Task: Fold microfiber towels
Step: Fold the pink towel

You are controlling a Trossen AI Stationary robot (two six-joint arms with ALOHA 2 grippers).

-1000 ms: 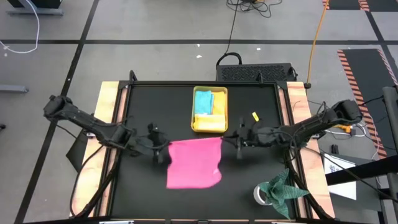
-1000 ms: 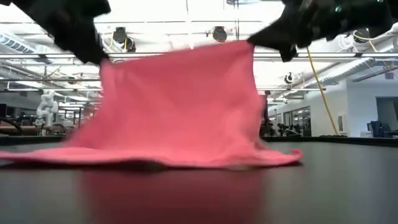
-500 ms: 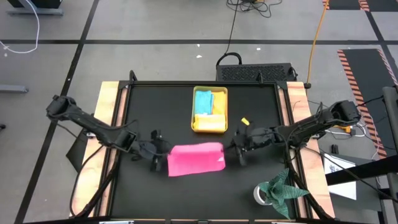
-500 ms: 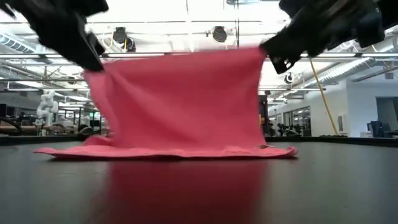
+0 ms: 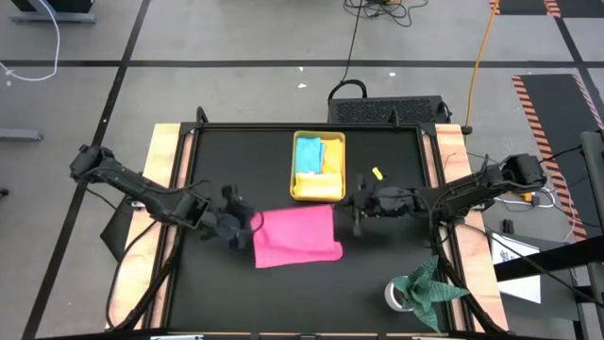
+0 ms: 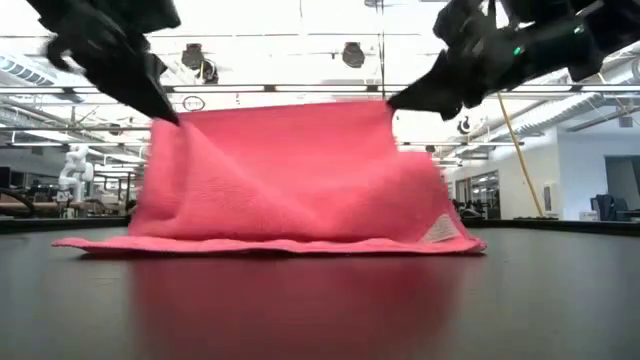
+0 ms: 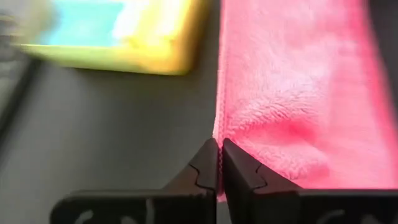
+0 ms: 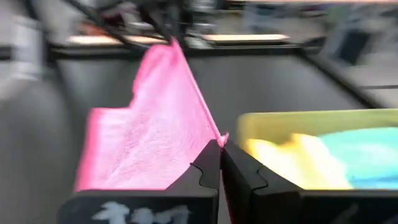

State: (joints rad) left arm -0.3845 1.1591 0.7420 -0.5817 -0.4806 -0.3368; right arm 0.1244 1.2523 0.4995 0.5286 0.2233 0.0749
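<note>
The black table filled the high view's middle, and the pink towel lay at its centre, one edge raised. Just above it sat the yellow tray holding blue and yellow cloths. My left gripper and right gripper each pinched a raised corner, fingers clamped together.

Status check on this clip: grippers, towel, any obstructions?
Left gripper and right gripper each shut on a corner of the pink towel. Towel lifted at pinched edge, rest on table. Yellow tray just beyond, not blocking.
</note>
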